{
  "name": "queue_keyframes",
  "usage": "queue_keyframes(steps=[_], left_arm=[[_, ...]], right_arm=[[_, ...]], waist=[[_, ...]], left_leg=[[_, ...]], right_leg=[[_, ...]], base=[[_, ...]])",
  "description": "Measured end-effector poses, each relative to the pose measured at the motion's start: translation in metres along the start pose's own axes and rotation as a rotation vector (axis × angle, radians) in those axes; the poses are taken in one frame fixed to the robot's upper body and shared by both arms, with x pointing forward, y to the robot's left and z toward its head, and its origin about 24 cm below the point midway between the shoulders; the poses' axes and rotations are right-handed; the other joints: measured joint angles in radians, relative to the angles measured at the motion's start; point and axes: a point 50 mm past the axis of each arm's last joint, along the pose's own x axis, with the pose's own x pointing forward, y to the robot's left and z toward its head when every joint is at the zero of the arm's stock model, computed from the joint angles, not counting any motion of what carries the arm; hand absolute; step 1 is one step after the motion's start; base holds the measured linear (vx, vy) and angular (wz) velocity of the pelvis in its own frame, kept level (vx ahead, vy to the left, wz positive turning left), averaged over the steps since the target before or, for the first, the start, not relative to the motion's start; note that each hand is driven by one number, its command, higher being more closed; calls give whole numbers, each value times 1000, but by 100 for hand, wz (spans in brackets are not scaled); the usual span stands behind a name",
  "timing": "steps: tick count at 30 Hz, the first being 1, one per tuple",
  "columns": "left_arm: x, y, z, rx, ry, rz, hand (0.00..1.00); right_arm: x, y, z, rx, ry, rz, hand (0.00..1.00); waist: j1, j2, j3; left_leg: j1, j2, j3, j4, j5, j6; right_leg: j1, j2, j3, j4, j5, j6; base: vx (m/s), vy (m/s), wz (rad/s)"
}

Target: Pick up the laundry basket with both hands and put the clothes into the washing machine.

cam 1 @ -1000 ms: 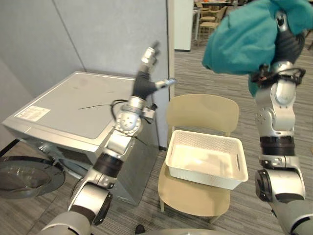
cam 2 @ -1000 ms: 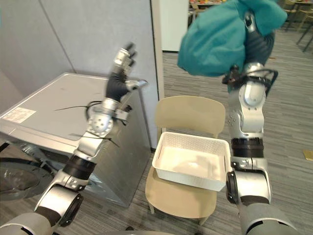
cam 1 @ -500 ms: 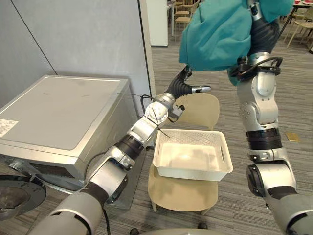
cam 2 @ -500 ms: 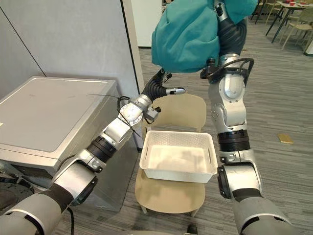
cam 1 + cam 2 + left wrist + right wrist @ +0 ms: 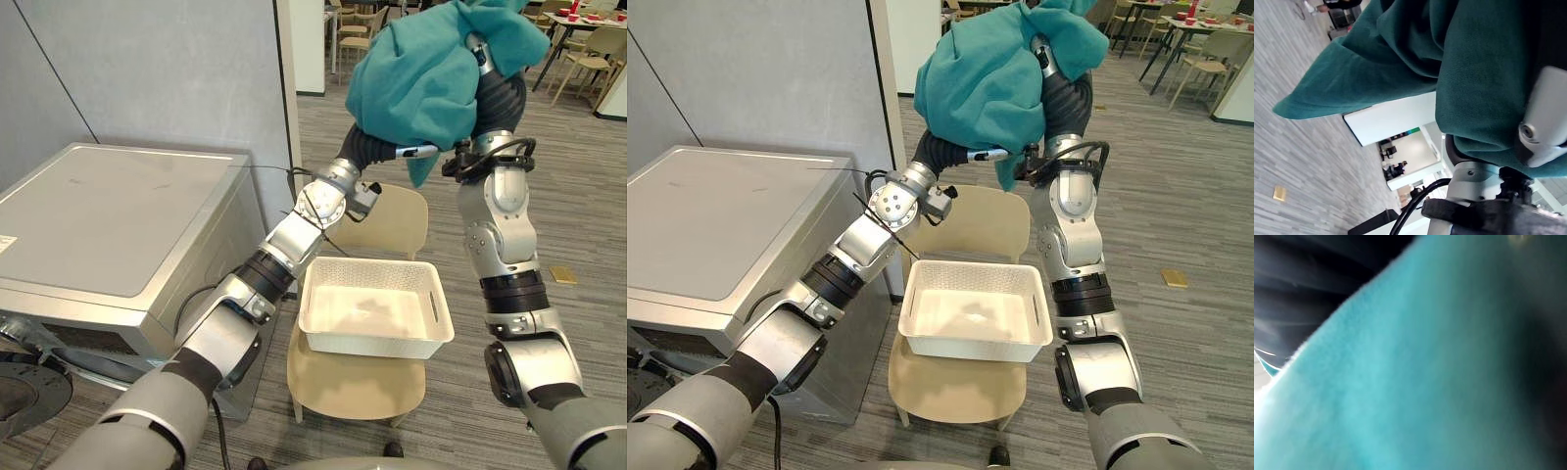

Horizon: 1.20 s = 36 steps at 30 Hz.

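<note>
With the teal cloth [image 5: 421,78] draped high over the right hand [image 5: 498,98] and the left hand [image 5: 370,150] tucked beneath it, the right hand's fingers actually grasp it, but whether the left hand's do cannot be told, so the robot should bunch the loose folds firmly before turning to the washing machine [image 5: 118,215], well away from the empty basket [image 5: 433,315].

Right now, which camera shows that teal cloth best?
The right eye view: most of the teal cloth shows, bundled up high. The left eye view nearly matches; the wrist views catch close-up folds.

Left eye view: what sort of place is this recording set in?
Probably an office or canteen common area, not a home laundry: a washing machine stands against a grey partition wall, with café-style tables and chairs on plank flooring behind.
</note>
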Motion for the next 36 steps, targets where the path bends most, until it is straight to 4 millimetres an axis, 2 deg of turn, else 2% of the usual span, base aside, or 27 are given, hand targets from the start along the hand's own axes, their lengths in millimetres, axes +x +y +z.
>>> queue_keyframes(steps=[4, 9, 16, 21, 26, 33, 34, 36], left_arm=[[3, 8, 9, -68, -36, 40, 0], [10, 8, 39, -125, -143, 38, 0], [14, 4, 54, -130, -201, 18, 0], [16, -3, 47, -135, -170, 4, 0], [19, -24, 18, -155, -43, -15, 0], [16, -43, -6, -97, 67, -59, 0], [16, -45, -7, -92, 74, -67, 100], [16, -49, -10, -87, 87, -76, 100]], right_arm=[[-7, -5, -7, -8, 29, -13, 100], [-12, -7, -10, -11, 42, -14, 100], [-12, -5, -10, -1, 45, 3, 100], [-13, 1, -13, 15, 55, 17, 100], [-15, 7, -16, 45, 61, 20, 100], [-15, 8, -17, 64, 68, 5, 100], [-16, 8, -18, 67, 71, 4, 100], [-17, 7, -19, 68, 77, -1, 100]], waist=[[-9, 0, 0], [-10, 0, 0], [-15, 0, 0], [-29, 0, 0], [-37, 0, 0], [-37, 0, 0], [-38, 0, 0], [-40, 0, 0]], left_leg=[[0, 0, 0, 0, 0, 0], [0, 0, 1, 0, -1, -1], [0, 0, 3, 0, -1, -2], [0, 0, 10, 0, -4, -4], [-2, 0, 20, 0, -5, -6], [-2, -1, 39, 1, -9, -11], [-2, -1, 42, 1, -9, -11], [0, -1, 44, 1, -9, -11]], right_leg=[[0, 0, 0, 0, 1, -1], [0, 0, 0, -1, 0, 0], [-1, 0, 2, -4, 0, -1], [-8, 1, 11, -5, 1, -1], [-20, 1, 20, -5, 6, -2], [-35, 1, 43, -5, 14, -7], [-36, 1, 45, -5, 15, -7], [-37, 1, 46, -5, 15, -7]], base=[[0, 0, 0], [0, 0, 0], [0, 0, 0], [0, 0, -6], [0, 0, -6], [-2, -1, -8], [-9, -2, -7], [-4, -1, -2]])
